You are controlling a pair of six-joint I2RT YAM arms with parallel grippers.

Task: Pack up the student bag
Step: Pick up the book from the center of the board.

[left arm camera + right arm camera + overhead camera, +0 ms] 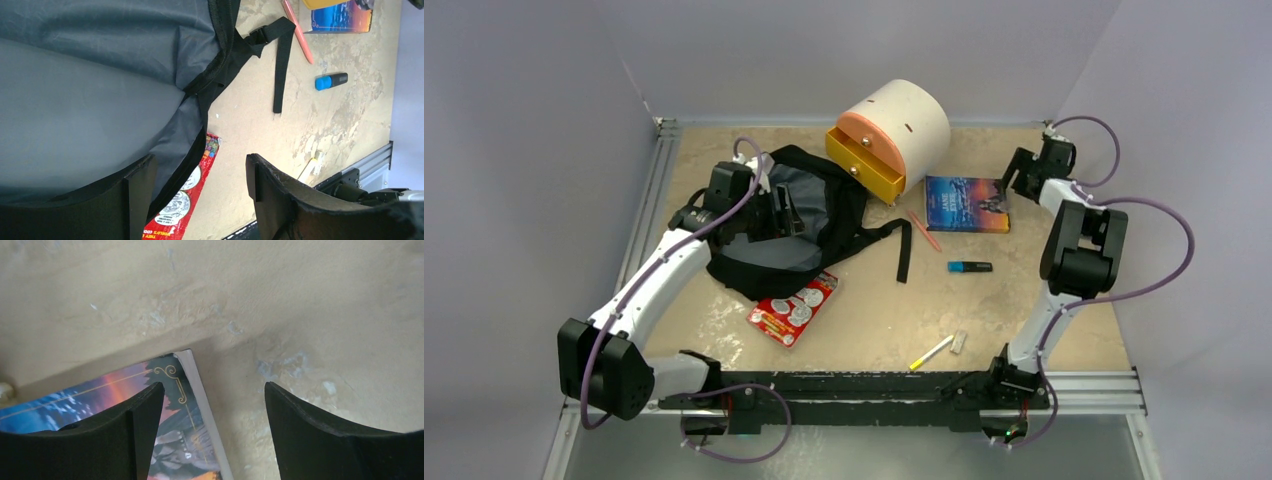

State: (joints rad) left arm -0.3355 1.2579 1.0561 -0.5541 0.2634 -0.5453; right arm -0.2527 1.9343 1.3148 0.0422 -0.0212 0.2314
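**Lining up on the book, bag waiting open**

Reaching with the right gripper (1016,172) to the far right of the table (874,325), just above the right edge of the book (966,204). Spread wide there, straddling that edge with one finger over the cover and the other over bare tabletop, pinching nothing.

Hovering with the left gripper (779,212) over the student bag (796,245), likewise spread wide and empty. One finger above the grey lining, the other out past the zip edge.

Bag slumped at the far left of the table, mouth open, just left of the cream drawer box (892,135). One strap trailing right toward the pink pen (923,230). Red coin card (794,308) poking out from under the near side.

Judged as the very start of packing, with the book as first pick. Only bare lining on show inside the bag in the left wrist view. Book, pink pen, blue highlighter (970,267), yellow-tipped pen (931,353) and small pale block (959,342) all lying loose on the table.

Next, probably:
- Lower the right gripper onto the book's edge. Flat and flush with the table, so likely needing a finger worked under the cover or the edge tipped up before closing across the thickness.
- Carry it left, past the drawer box, to the bag.
- Pinch the bag's rim with the left gripper and lift, to hold the soft mouth open wide enough for a book.
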